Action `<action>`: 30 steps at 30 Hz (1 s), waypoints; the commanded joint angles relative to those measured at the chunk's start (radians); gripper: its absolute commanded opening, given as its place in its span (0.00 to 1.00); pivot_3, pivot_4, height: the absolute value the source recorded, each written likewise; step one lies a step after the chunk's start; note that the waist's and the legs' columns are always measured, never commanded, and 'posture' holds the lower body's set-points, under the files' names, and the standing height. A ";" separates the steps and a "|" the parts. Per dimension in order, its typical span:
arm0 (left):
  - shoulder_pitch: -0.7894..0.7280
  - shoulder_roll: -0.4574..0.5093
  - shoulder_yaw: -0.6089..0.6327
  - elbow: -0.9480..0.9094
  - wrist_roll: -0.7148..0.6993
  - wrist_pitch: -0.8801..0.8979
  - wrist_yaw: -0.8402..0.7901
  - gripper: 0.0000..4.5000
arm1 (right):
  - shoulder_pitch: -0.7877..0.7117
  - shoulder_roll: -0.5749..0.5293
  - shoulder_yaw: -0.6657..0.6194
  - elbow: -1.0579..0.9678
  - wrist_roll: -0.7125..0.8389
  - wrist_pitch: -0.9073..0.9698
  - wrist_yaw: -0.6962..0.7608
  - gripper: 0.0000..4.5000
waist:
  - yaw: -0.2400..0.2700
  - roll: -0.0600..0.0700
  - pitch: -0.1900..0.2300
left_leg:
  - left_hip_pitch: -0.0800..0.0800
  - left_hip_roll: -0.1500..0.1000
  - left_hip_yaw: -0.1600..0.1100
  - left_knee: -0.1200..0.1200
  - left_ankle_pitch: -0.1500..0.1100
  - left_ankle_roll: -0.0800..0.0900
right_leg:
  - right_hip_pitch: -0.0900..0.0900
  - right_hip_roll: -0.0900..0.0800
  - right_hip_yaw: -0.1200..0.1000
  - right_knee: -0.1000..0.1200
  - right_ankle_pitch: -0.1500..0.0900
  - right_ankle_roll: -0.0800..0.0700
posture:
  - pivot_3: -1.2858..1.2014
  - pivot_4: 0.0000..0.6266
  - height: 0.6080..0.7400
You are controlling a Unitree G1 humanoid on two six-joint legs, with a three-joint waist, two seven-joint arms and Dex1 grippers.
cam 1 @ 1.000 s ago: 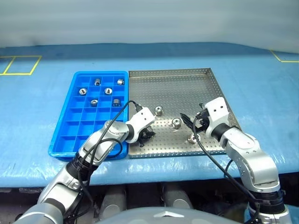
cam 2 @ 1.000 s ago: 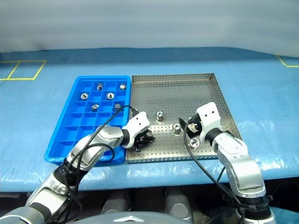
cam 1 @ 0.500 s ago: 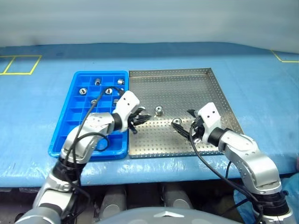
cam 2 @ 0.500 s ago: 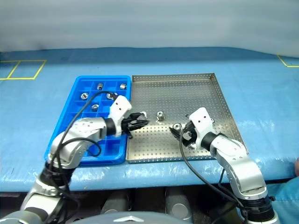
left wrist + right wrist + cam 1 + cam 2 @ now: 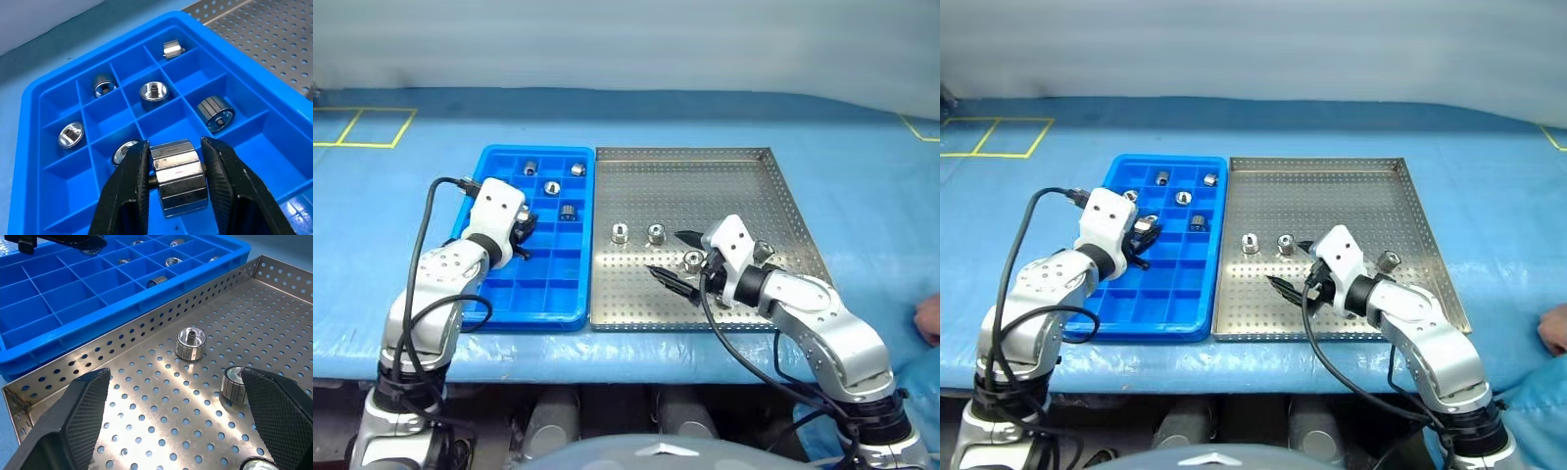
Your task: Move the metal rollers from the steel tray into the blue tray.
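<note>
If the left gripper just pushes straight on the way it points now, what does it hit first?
Probably the blue tray: the left gripper, shut on a metal roller, angles down over its compartments, likely meeting a divider or floor near the rollers already placed. Depth is uncertain.

Metal rollers (image 5: 180, 177) — bright polished steel, ribbed sides, mirror glints. Steel tray (image 5: 705, 181): dull silver sheet metal, perforated floor and rim, brushed sheen. Blue tray (image 5: 161, 63): smooth moulded plastic, slightly glossy. Fingers (image 5: 73, 421) — matt black, fine diamond-textured pads. Counter (image 5: 401, 215) under blue cover, matt, faintly wrinkled.
</note>
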 commanded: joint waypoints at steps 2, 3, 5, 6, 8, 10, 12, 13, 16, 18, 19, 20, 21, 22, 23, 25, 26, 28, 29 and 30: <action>0.022 -0.021 0.070 -0.041 0.027 0.025 0.067 0.29 | -0.016 -0.003 0.003 -0.004 -0.005 -0.026 0.002 1.00 | 0.006 0.000 0.000 | 0.000 0.000 0.000 0.000 0.000 0.000 | 0.000 0.000 0.000 0.000 0.000 0.000 | 0.55 0.24 1.00; 0.033 -0.021 0.081 -0.042 0.030 0.030 0.075 0.29 | -0.016 -0.002 0.005 -0.003 -0.007 -0.027 0.001 1.00 | 0.006 0.000 0.000 | 0.000 0.000 0.000 0.000 0.000 0.000 | 0.000 0.000 0.000 0.000 0.000 0.000 | 0.55 0.24 1.00; 0.050 -0.024 0.108 -0.042 0.037 0.037 0.095 0.29 | -0.014 -0.001 0.007 0.001 -0.010 -0.030 -0.001 1.00 | 0.006 0.000 0.000 | 0.000 0.000 0.000 0.000 0.000 0.000 | 0.000 0.000 0.000 0.000 0.000 0.000 | 0.55 0.24 1.00; 0.055 -0.026 0.126 -0.039 0.043 0.042 0.109 0.29 | -0.014 0.000 0.008 0.002 -0.011 -0.031 -0.002 1.00 | 0.006 0.000 0.000 | 0.000 0.000 0.000 0.000 0.000 0.000 | 0.000 0.000 0.000 0.000 0.000 0.000 | 0.55 0.24 1.00; 0.061 -0.028 0.162 -0.025 0.056 0.038 0.138 0.29 | -0.013 0.000 0.008 0.004 -0.009 -0.032 -0.001 1.00 | 0.007 0.000 0.000 | 0.000 0.000 0.000 0.000 0.000 0.000 | 0.000 0.000 0.000 0.000 0.000 0.000 | 0.55 0.24 1.00; 0.064 -0.017 0.186 0.010 0.070 0.019 0.154 0.29 | -0.014 0.004 0.011 0.008 -0.012 -0.033 -0.006 1.00 | 0.010 0.000 0.000 | 0.000 0.000 0.000 0.000 0.000 0.000 | 0.000 0.000 0.000 0.000 0.000 0.000 | 0.55 0.24 1.00; 0.055 -0.027 0.204 0.037 0.078 0.001 0.171 0.29 | -0.013 0.009 0.012 0.009 -0.012 -0.033 -0.010 1.00 | 0.013 0.000 0.000 | 0.000 0.000 0.000 0.000 0.000 0.000 | 0.000 0.000 0.000 0.000 0.000 0.000 | 0.55 0.24 1.00; 0.046 -0.034 0.208 0.049 0.080 -0.006 0.180 0.29 | -0.013 0.011 0.013 0.007 -0.009 -0.032 -0.010 1.00 | 0.014 0.000 0.000 | 0.000 0.000 0.000 0.000 0.000 0.000 | 0.000 0.000 0.000 0.000 0.000 0.000 | 0.55 0.24 1.00; 0.020 -0.066 0.210 0.094 0.083 -0.040 0.212 0.29 | -0.007 0.017 0.023 0.002 -0.012 -0.034 -0.011 1.00 | 0.018 -0.001 0.000 | 0.000 0.000 0.000 0.001 0.000 0.000 | 0.001 0.000 -0.001 0.000 0.000 0.000 | 0.55 0.24 1.00; 0.008 -0.086 0.204 0.126 0.087 -0.072 0.225 0.29 | -0.007 0.019 0.025 0.001 -0.013 -0.035 -0.012 1.00 | 0.017 -0.001 0.000 | 0.000 0.000 0.000 0.001 0.000 0.000 | 0.001 -0.001 -0.001 0.000 0.000 0.000 | 0.55 0.24 1.00; 0.001 -0.098 0.200 0.140 0.089 -0.079 0.233 0.29 | -0.007 0.020 0.025 0.001 -0.014 -0.036 -0.014 1.00 | 0.016 -0.001 0.000 | 0.000 0.000 0.000 0.001 0.000 0.000 | 0.001 -0.001 -0.001 0.000 0.000 0.000 | 0.55 0.24 1.00; -0.005 -0.109 0.197 0.149 0.087 -0.082 0.235 0.29 | -0.007 0.021 0.025 0.000 -0.014 -0.036 -0.015 1.00 | 0.016 -0.001 0.000 | 0.000 0.000 0.000 0.001 0.000 0.000 | 0.001 -0.001 -0.001 0.000 0.000 0.000 | 0.55 0.24 1.00; -0.008 -0.115 0.195 0.153 0.085 -0.083 0.234 0.29 | -0.006 0.021 0.025 -0.001 -0.014 -0.036 -0.016 1.00 | 0.015 -0.001 0.000 | 0.000 0.000 0.000 0.001 0.000 0.000 | 0.001 -0.001 -0.001 0.000 0.000 0.000 | 0.55 0.24 1.00; -0.011 -0.121 0.190 0.153 0.080 -0.083 0.228 0.29 | -0.004 0.022 0.024 -0.003 -0.014 -0.038 -0.020 1.00 | 0.014 -0.001 0.000 | 0.000 0.000 0.000 0.001 0.000 0.000 | 0.001 -0.001 -0.001 0.000 0.000 0.000 | 0.54 0.24 1.00; -0.011 -0.123 0.185 0.153 0.077 -0.083 0.220 0.29 | -0.001 0.021 0.024 -0.005 -0.016 -0.039 -0.023 1.00 | 0.013 -0.001 0.000 | 0.000 0.000 0.000 0.001 0.000 0.000 | 0.001 0.000 -0.001 0.000 0.000 0.000 | 0.54 0.24 1.00; -0.011 -0.123 0.179 0.153 0.076 -0.085 0.212 0.29 | 0.002 0.020 0.024 -0.008 -0.019 -0.041 -0.026 1.00 | 0.012 -0.001 0.000 | 0.000 0.000 0.000 0.000 0.000 0.000 | 0.001 0.000 -0.001 0.000 0.000 0.000 | 0.54 0.24 1.00; -0.010 -0.120 0.176 0.155 0.078 -0.085 0.209 0.29 | 0.003 0.021 0.022 -0.009 -0.019 -0.042 -0.029 1.00 | 0.012 -0.001 0.000 | 0.000 0.000 0.000 0.000 0.000 0.000 | 0.001 0.000 -0.001 0.000 0.000 0.000 | 0.54 0.24 1.00; 0.001 -0.097 0.160 0.161 0.086 -0.089 0.190 0.29 | 0.006 0.021 0.017 -0.009 -0.021 -0.043 -0.033 1.00 | 0.012 -0.001 0.000 | 0.000 0.000 0.000 0.000 0.000 0.000 | 0.001 0.000 -0.001 0.000 0.000 0.000 | 0.54 0.24 1.00; 0.004 -0.094 0.162 0.163 0.085 -0.087 0.186 0.37 | 0.009 0.021 0.015 -0.009 -0.023 -0.043 -0.037 1.00 | 0.011 -0.001 0.000 | 0.000 0.000 0.000 0.000 0.000 0.000 | 0.001 0.000 -0.001 0.000 0.000 0.000 | 0.54 0.24 1.00; 0.007 -0.092 0.166 0.163 0.083 -0.085 0.183 0.45 | 0.010 0.020 0.012 -0.008 -0.024 -0.043 -0.039 1.00 | 0.011 -0.001 0.000 | 0.000 0.000 0.000 0.000 0.000 0.000 | 0.001 0.000 -0.001 0.000 0.000 0.000 | 0.54 0.24 1.00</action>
